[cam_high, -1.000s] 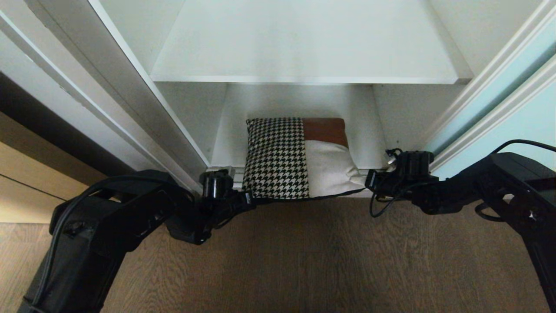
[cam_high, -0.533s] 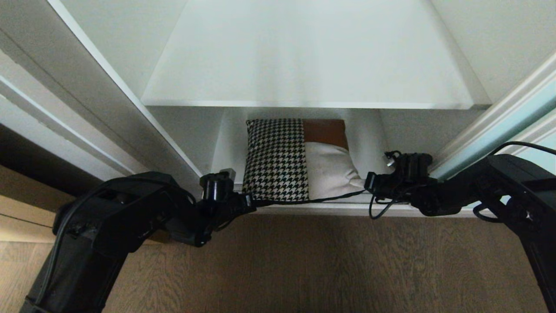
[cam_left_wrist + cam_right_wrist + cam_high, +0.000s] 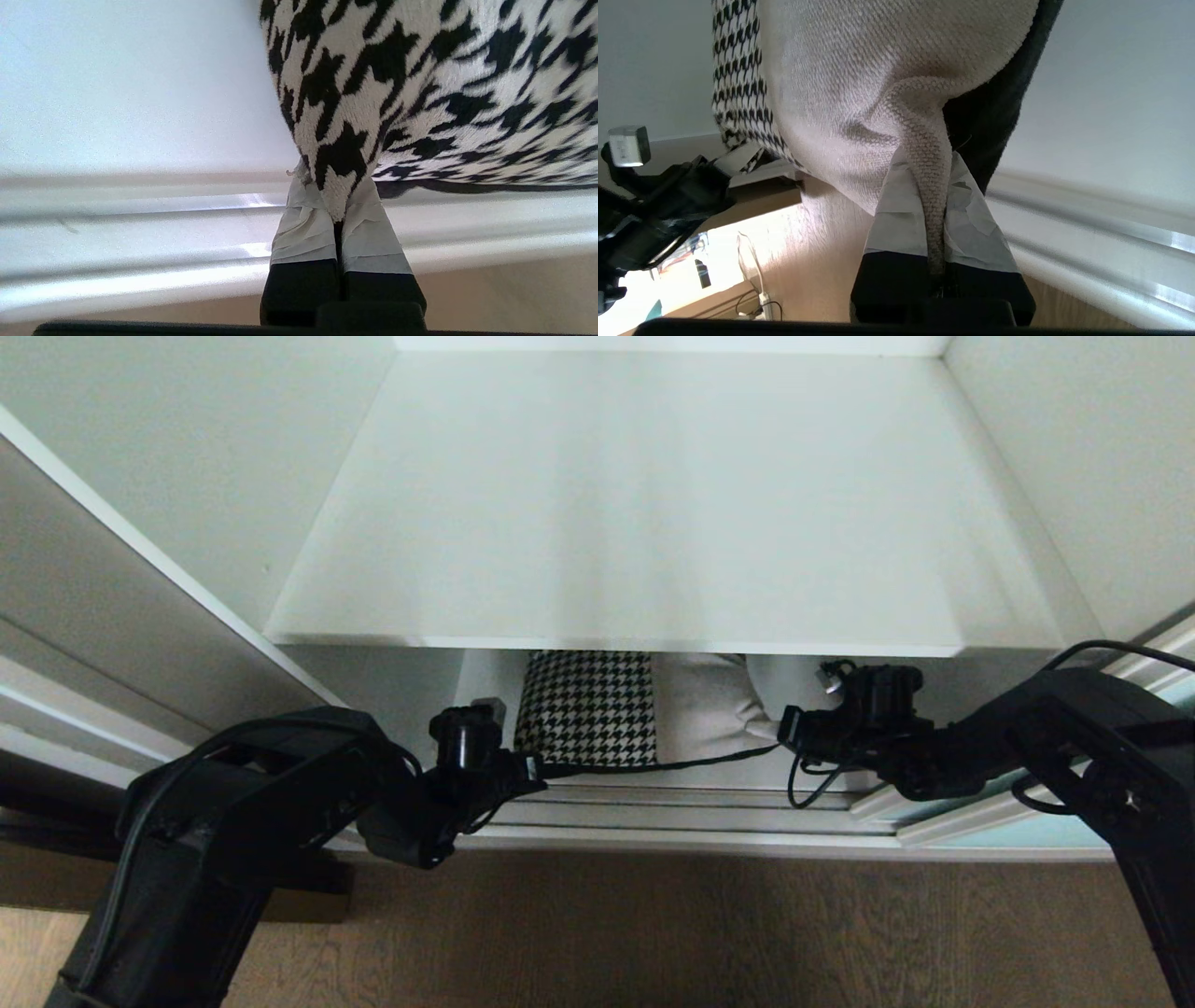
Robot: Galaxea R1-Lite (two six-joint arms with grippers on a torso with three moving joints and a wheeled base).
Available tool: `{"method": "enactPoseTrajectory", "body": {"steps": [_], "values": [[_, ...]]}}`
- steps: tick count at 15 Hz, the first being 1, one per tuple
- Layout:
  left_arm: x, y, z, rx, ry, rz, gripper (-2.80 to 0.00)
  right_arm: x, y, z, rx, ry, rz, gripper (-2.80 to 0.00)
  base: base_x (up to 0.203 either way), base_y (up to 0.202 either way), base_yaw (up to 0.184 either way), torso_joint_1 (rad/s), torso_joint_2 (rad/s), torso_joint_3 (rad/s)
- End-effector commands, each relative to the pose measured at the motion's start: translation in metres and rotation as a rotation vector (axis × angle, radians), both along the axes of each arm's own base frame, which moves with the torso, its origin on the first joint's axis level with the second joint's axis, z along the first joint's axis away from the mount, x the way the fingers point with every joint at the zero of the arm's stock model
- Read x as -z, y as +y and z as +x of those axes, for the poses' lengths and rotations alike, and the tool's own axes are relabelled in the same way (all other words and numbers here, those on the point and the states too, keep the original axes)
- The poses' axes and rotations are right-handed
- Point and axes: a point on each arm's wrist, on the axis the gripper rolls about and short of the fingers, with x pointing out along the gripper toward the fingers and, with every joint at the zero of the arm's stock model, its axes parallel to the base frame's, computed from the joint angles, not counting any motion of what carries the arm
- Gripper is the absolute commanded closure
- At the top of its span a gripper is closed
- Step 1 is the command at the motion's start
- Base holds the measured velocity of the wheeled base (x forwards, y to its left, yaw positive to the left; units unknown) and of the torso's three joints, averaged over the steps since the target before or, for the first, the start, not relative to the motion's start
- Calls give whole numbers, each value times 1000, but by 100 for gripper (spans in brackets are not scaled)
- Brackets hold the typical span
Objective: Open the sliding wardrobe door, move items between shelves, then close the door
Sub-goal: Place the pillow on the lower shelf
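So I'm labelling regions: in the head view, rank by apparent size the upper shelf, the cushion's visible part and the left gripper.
1. Upper shelf, by far.
2. Cushion, mostly hidden under that shelf.
3. Left gripper, smallest.

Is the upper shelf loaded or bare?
Bare: the upper shelf shows only white board. The cushion sits below it, both grippers pinching its front corners.

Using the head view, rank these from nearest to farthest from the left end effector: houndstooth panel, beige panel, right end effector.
1. Houndstooth panel: its corner is pinched in the left end effector.
2. Beige panel: further along the pillow, towards the robot's right.
3. Right end effector: at the pillow's far corner.
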Motion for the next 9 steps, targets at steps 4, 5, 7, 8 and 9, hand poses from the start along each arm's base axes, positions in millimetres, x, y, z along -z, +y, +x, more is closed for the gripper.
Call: {"method": "enactPoseTrajectory", "body": {"steps": [4, 5, 7, 8, 9], "values": [[3, -2, 7, -96, -37, 130, 0, 1, 0, 0, -3, 4, 2, 0, 0, 0, 0, 0, 0, 0], [0, -2, 6, -96, -33, 120, 0, 3, 0, -1, -3, 10, 1, 0, 0, 0, 0, 0, 0, 0], [-3, -2, 7, -100, -28, 95, 0, 4, 2, -2, -8, 12, 0, 0, 0, 0, 0, 0, 0, 0], [-5, -2, 7, -103, -29, 90, 0, 3, 2, -2, -8, 11, 1, 0, 0, 0, 0, 0, 0, 0], [-5, -2, 7, -104, -30, 87, 0, 3, 2, -2, -8, 11, 1, 0, 0, 0, 0, 0, 0, 0]]}}
